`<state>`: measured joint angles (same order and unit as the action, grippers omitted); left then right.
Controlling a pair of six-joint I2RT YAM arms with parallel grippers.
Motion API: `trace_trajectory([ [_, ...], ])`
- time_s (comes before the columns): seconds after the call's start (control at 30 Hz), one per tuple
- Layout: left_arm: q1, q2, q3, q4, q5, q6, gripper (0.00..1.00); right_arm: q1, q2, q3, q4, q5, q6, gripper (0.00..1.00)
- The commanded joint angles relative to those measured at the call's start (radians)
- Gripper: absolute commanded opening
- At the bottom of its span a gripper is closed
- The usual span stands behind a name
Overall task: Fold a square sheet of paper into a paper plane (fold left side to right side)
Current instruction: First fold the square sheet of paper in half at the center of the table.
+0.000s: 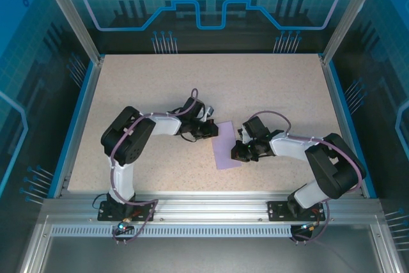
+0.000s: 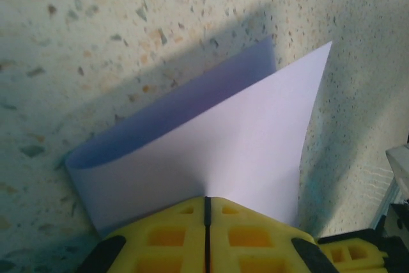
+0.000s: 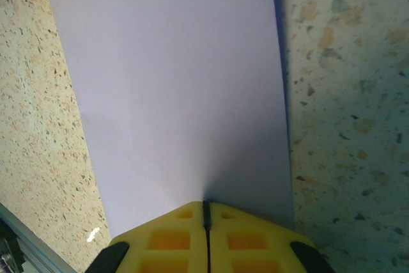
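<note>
1. The overhead cam gives the layout: the square sheet of paper lies mid-table, with the left gripper at its far-left corner and the right gripper on its near-right edge.
2. The left wrist cam shows more: the paper's doubled over, with a soft rounded bend on one side and the top layer lifted over a shadowed one.
3. Left yellow jaws are closed to a hairline, pinching that top layer's edge.
4. Right jaws are just as tight, apparently nipping the edge. The sheet's smooth, matte lavender on a speckled stone-look surface.
</note>
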<state>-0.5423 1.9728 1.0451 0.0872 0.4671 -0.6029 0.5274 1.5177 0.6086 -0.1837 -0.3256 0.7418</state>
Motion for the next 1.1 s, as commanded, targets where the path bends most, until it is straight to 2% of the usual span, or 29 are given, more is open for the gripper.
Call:
trace_trajectory([
  [0.0,0.019,0.028,0.032,-0.023,-0.046,0.005,0.09,0.008,0.039,-0.044,-0.134,0.069,0.015,0.07],
  [0.23,0.066,0.069,0.078,-0.057,-0.076,0.031,0.09,0.026,0.037,-0.056,-0.118,0.074,0.047,0.07],
  [0.7,0.104,0.131,0.201,-0.144,-0.067,0.071,0.12,0.116,0.005,-0.110,-0.008,0.131,0.248,0.07],
  [0.87,0.107,0.074,0.217,-0.170,-0.064,0.084,0.15,0.128,-0.001,-0.105,0.029,0.131,0.249,0.08],
  [1.07,0.107,-0.095,0.162,-0.198,-0.082,0.096,0.23,0.137,-0.047,-0.080,0.073,0.150,0.217,0.12],
])
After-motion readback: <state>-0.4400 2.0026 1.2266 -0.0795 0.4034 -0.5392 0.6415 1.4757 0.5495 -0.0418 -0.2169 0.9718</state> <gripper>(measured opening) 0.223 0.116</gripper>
